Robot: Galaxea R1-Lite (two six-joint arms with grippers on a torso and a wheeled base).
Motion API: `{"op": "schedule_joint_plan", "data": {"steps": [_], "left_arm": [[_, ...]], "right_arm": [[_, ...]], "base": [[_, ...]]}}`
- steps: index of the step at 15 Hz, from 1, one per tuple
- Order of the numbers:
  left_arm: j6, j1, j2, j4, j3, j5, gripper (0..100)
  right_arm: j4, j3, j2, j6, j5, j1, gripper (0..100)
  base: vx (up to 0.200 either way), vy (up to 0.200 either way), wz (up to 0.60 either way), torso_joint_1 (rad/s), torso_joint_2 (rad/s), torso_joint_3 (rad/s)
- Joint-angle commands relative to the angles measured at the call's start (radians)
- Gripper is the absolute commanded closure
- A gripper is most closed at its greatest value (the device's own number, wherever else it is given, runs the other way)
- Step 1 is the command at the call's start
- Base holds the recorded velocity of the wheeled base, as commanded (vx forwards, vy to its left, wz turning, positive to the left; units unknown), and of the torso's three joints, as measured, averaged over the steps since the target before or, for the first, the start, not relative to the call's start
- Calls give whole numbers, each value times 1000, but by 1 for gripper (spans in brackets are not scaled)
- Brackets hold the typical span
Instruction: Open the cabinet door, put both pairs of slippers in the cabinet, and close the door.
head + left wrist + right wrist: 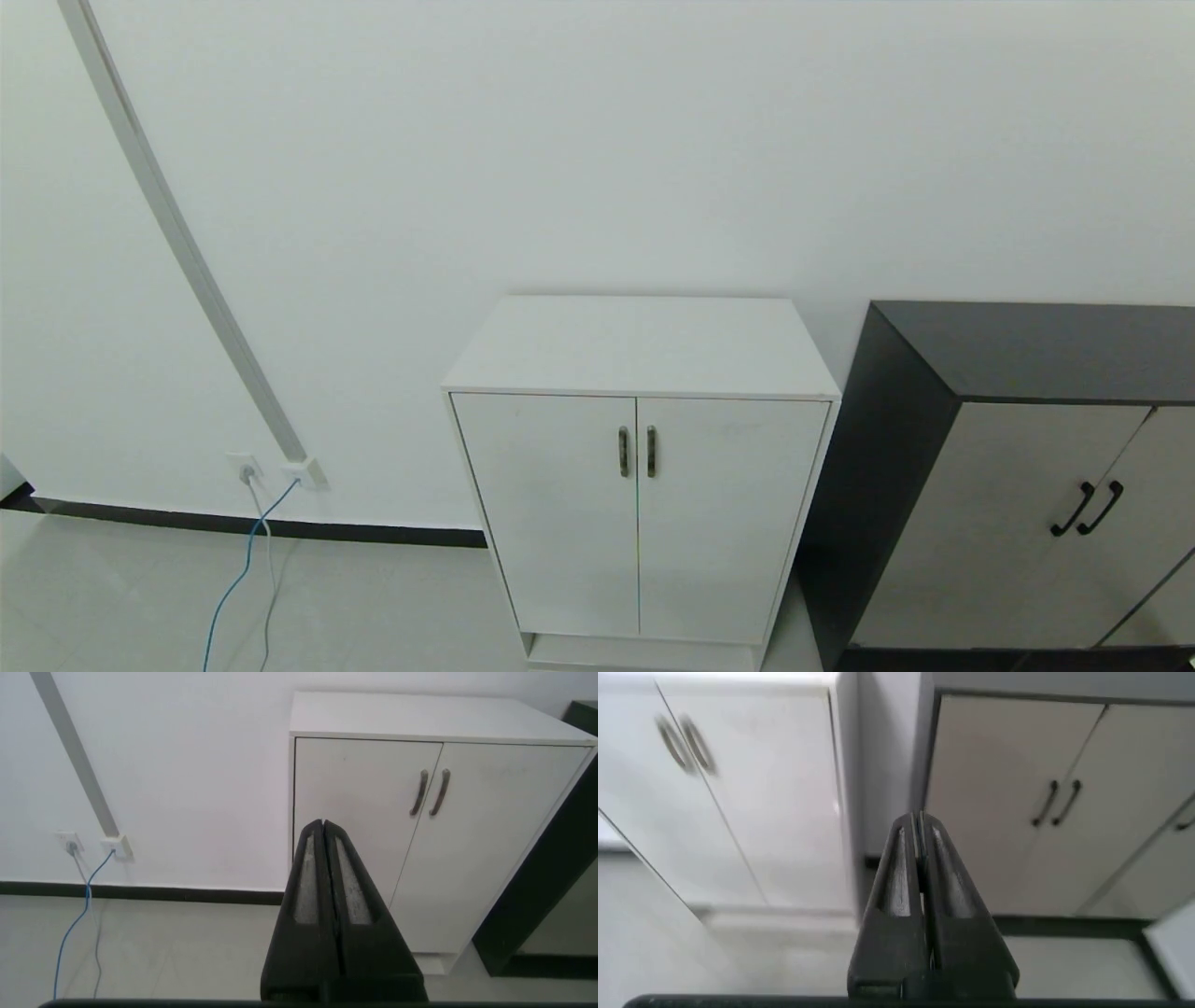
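Bright, even, diffuse indoor light, white wall (597, 140) washed flat with no hard glare, soft shadow in the gap beside the white cabinet (639, 513) – darkest low down, faint sheen on the floor tiles (112, 597), wall duct (177, 233) bowed by lens distortion toward the head view's edge

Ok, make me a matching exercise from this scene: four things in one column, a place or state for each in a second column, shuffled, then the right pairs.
Things
1. white cabinet
2. dark cabinet
3. blue cable
4. left claw

Descriptions
A. shut, holding nothing
B. runs from the wall box down onto the floor
C. both doors closed, grey handles at the middle
D. black top and side, black handles

Pairs: 1-C, 2-D, 3-B, 4-A
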Motion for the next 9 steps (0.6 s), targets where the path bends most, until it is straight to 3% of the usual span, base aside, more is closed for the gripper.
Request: {"op": "schedule_joint_plan", "data": {"steps": [1,3,6,9], "left_arm": [[0,0,0,0,0,0,100],[0,0,0,0,0,0,100],[0,0,0,0,0,0,100],[0,0,0,0,0,0,100]], "right_arm": [[3,23,-29,-3,-21,1,100],[2,22,-29,14,-32,1,100],[0,23,-66,29,-23,76,100],[-1,23,-110,43,-23,56,100]], "base": [[0,0,0,0,0,0],[0,0,0,0,0,0],[0,0,0,0,0,0],[0,0,0,0,0,0]]}}
